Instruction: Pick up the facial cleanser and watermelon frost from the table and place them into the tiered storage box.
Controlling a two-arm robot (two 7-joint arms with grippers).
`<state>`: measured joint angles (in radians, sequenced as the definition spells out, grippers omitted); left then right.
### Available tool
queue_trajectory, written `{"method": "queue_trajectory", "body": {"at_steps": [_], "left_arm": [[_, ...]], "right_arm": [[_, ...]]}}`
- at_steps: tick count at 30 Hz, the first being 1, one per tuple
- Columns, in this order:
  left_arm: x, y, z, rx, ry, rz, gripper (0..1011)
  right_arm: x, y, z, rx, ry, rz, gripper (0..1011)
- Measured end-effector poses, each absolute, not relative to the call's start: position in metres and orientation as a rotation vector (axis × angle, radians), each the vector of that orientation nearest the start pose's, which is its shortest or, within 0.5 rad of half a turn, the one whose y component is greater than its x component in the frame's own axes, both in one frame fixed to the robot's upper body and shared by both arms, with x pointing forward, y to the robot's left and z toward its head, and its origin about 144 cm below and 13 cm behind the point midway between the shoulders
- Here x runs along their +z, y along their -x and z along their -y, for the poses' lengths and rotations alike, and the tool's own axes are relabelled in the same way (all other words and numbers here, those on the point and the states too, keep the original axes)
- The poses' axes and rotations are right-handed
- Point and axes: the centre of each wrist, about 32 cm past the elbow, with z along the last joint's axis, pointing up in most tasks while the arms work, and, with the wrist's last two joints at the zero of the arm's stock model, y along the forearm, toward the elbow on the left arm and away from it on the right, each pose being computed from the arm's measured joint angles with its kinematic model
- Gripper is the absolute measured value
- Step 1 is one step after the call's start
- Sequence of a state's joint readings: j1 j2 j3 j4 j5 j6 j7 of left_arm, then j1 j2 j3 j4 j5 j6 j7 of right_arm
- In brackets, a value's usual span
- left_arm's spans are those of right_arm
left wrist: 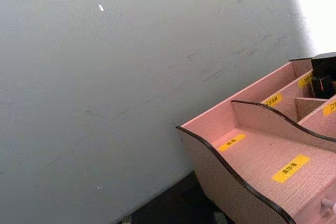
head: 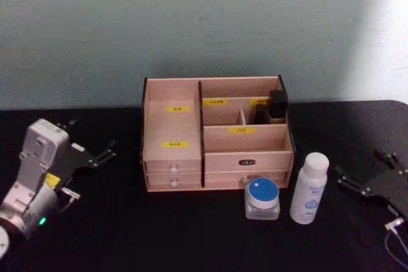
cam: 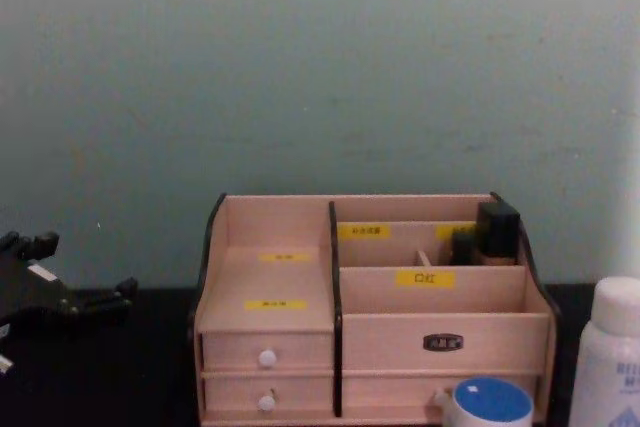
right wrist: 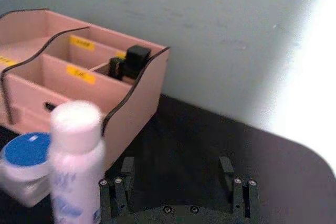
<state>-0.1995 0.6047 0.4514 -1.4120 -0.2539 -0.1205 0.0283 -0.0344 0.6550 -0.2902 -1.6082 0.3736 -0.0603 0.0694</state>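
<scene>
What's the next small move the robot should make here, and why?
Probably slide the open, empty right gripper leftward toward the facial cleanser: it stands upright nearest that gripper, the watermelon frost just beyond. The left gripper sits far left of the tiered storage box.

A plain grey-green wall (head: 191, 23) rises behind the black table's (head: 159, 240) far edge, with a bright patch of light (head: 390, 30) at its right end.

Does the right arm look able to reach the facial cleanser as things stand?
Probably yes. The right claw, open, is to the right of the facial cleanser with only bare table between them; the watermelon frost stands on the bottle's other side. The left claw is far left.
</scene>
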Motion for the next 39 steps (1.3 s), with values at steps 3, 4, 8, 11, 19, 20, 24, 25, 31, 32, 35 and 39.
{"method": "queue_trajectory", "body": {"at_steps": [3,4,8,11,19,20,24,25,31,32,35,39], "left_arm": [[1.140,-0.489,-0.310,1.248,-0.304,0.285,1001],[1.140,-0.489,-0.310,1.248,-0.304,0.285,1001],[1.140,-0.489,-0.310,1.248,-0.304,0.285,1001],[1.140,-0.489,-0.310,1.248,-0.305,0.285,1001],[1.140,-0.489,-0.310,1.248,-0.304,0.285,1001],[1.140,-0.489,-0.310,1.248,-0.304,0.285,1001],[1.140,-0.489,-0.310,1.248,-0.304,0.285,1001],[1.140,-0.489,-0.310,1.248,-0.304,0.285,1001],[1.140,-0.489,-0.310,1.248,-0.304,0.285,1001],[1.140,-0.489,-0.310,1.248,-0.304,0.285,1001],[1.140,-0.489,-0.310,1.248,-0.305,0.285,1001],[1.140,-0.489,-0.310,1.248,-0.304,0.285,1001]], "right_arm": [[1.145,-0.429,0.329,-1.191,0.270,0.103,1003],[1.145,-0.426,0.330,-1.181,0.273,0.092,1002],[1.146,-0.417,0.332,-1.145,0.276,0.062,1002],[1.147,-0.412,0.334,-1.115,0.277,0.043,1002],[1.150,-0.407,0.336,-1.015,0.271,0.016,1002],[1.150,-0.407,0.336,-1.005,0.269,0.014,1002],[1.151,-0.408,0.334,-0.969,0.254,0.006,1003],[1.151,-0.409,0.333,-0.964,0.250,0.004,1002],[1.149,-0.416,0.326,-0.946,0.217,-0.007,1002],[1.149,-0.417,0.324,-0.946,0.212,-0.009,1003],[1.147,-0.422,0.320,-0.943,0.199,-0.013,1002],[1.144,-0.428,0.315,-0.949,0.185,-0.020,1002]]}}
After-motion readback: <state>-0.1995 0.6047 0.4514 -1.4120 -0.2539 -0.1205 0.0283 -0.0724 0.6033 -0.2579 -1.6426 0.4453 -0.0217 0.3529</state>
